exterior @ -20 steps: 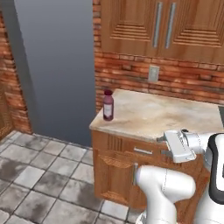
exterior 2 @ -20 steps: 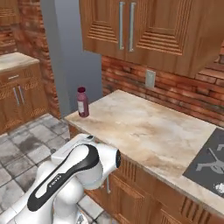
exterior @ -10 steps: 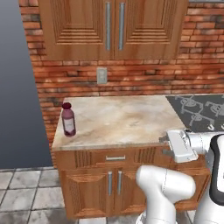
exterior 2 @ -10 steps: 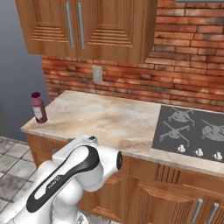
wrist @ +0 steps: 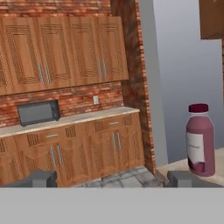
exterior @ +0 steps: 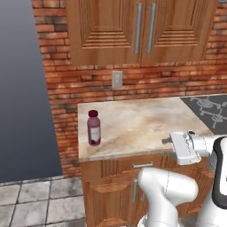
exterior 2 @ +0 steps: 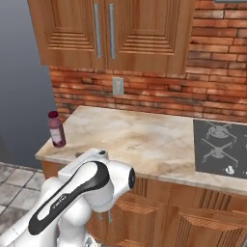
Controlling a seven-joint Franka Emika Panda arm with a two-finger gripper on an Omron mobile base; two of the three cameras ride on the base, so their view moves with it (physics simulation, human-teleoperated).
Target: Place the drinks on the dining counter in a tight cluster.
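One of the drinks, a stout purple-red juice bottle point(exterior: 93, 128) point(exterior 2: 56, 129) with a maroon cap, stands upright near the left front corner of a small marble counter point(exterior: 142, 124) under wooden wall cabinets. My gripper point(exterior: 167, 142) hovers at the counter's front edge, well to the right of the bottle, pointing toward it. In the hand view the juice bottle point(wrist: 200, 141) is at the right, just above the right fingertip point(wrist: 180, 178). The gripper point(wrist: 111, 179) is open with nothing between its fingers. The dining counter is out of view.
A dark cooktop point(exterior: 210, 111) point(exterior 2: 219, 144) is set into the counter's right end. Brick wall with an outlet point(exterior: 117, 80) is behind, and a tall grey panel point(exterior: 22, 88) to the left. Across the room are more wooden cabinets and a microwave point(wrist: 38, 112).
The whole picture has shifted, so the base has moved: the counter and juice bottle now sit more squarely ahead. The bottle stays where it was on the counter and the gripper stays open.
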